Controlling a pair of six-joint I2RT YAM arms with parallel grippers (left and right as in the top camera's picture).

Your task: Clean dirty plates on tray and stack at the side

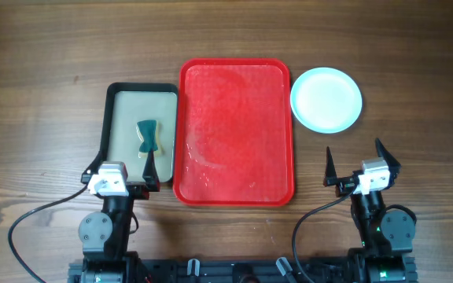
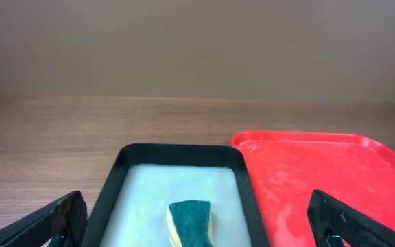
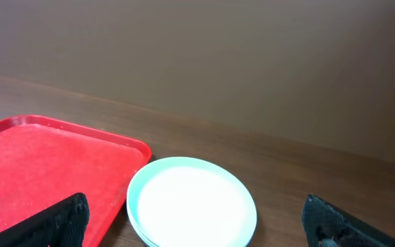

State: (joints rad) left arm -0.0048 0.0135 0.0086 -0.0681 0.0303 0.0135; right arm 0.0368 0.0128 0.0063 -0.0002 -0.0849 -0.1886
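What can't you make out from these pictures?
The plates: overhead shows only the top one, and the right wrist view cuts off the near rim, so their number is unclear.
The sponge: the left wrist view's bottom edge cuts off its near end.
The basin: overhead, its near end is hidden under the left claw.

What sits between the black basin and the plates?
Only the red tray, with no plate on it, lies between the basin and the plates; the overhead view shows it.

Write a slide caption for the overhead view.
Plates stacked right of the tray, sponge in the basin, left gripper and right gripper open.
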